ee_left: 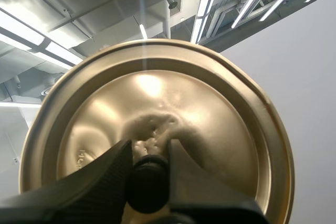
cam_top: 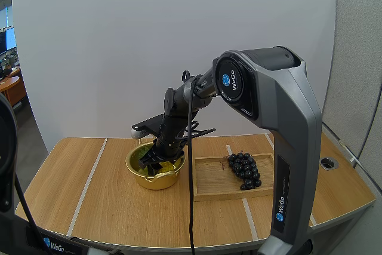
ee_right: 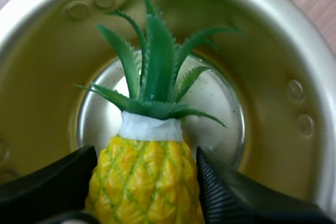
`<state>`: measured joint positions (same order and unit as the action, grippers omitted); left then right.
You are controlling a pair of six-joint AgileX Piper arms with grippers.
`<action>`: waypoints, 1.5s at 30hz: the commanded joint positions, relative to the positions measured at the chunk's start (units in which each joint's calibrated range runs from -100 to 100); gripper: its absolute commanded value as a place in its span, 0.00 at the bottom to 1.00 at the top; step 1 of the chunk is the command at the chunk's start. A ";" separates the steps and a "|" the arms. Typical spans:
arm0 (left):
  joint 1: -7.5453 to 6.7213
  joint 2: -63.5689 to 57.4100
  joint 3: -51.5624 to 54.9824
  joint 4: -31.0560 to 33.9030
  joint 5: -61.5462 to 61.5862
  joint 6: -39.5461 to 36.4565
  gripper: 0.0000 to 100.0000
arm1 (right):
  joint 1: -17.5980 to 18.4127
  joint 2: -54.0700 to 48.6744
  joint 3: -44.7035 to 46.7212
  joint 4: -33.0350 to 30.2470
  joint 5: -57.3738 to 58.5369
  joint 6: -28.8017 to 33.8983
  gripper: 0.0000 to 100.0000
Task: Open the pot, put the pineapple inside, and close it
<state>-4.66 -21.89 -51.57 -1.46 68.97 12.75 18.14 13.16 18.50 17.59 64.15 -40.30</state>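
Note:
The gold pot (cam_top: 133, 160) stands lidless on the table, left of the tray. My right gripper (cam_top: 157, 160) reaches down into it, shut on the yellow pineapple (cam_top: 166, 165). In the right wrist view the two black fingers (ee_right: 58, 182) press the pineapple's body (ee_right: 147, 182) from both sides. Its green crown (ee_right: 155, 66) points at the pot's shiny bottom (ee_right: 215, 103), inside the wall (ee_right: 42, 77). My left gripper (ee_left: 149, 149) is shut on the black knob (ee_left: 148, 183) of the gold lid (ee_left: 215, 124), held up in the air away from the pot.
A wooden tray (cam_top: 212, 182) lies right of the pot with a bunch of dark grapes (cam_top: 245, 170) near its middle. Bare wooden tabletop (cam_top: 89, 189) spreads left of and in front of the pot.

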 commanded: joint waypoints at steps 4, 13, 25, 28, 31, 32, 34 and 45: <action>-0.08 -0.30 -0.24 0.51 -1.81 -0.34 0.00 | 0.00 -0.37 -0.42 -1.47 -1.72 1.91 0.90; -0.08 -0.30 -0.24 0.51 -1.81 -0.34 0.00 | 0.00 -0.63 -0.42 -3.35 -2.50 3.48 1.00; -0.08 -0.30 -0.24 0.51 -1.81 -0.34 0.00 | 0.00 -13.01 -0.42 -3.35 5.42 3.82 1.00; -0.08 -0.30 -0.24 0.51 -1.81 -0.34 0.00 | 0.00 -18.29 -0.42 -3.35 9.22 3.82 1.00; -0.08 -0.30 -0.24 0.51 -1.81 -0.34 0.00 | 0.00 -23.31 -0.27 -3.35 13.45 4.58 1.00; -0.08 -0.30 -0.24 0.51 -1.81 -0.34 0.00 | 0.00 -25.49 -0.18 -3.35 15.26 4.83 1.00; -0.08 -0.30 -0.24 0.51 -1.81 -0.34 0.00 | 0.00 -28.75 0.13 -3.46 18.42 5.54 1.00; -0.08 -0.30 -0.24 0.51 -1.81 -0.34 0.00 | 0.00 -51.17 8.67 -4.67 24.62 8.88 1.00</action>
<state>-4.66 -21.89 -51.57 -1.46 68.94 12.75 18.14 -33.69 25.87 14.14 86.60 -32.53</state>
